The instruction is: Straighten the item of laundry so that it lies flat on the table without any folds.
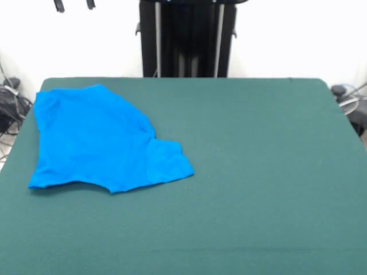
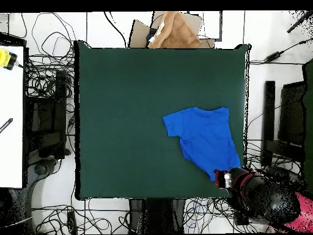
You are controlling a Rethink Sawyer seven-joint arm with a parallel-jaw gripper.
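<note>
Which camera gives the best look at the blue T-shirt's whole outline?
The overhead view: the T-shirt shows from straight above with one sleeve and the neckline plain, though the arm covers one corner. The front view shows the T-shirt unblocked but slanted, plain blue side up, a sleeve sticking out toward the table centre.

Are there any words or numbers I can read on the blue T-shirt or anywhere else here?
None can be read.
The blue T-shirt shows only plain blue cloth in both views; no lettering is visible.
The green table carries no marks.
The brown cardboard at the table's edge in the overhead view shows no readable print.
</note>
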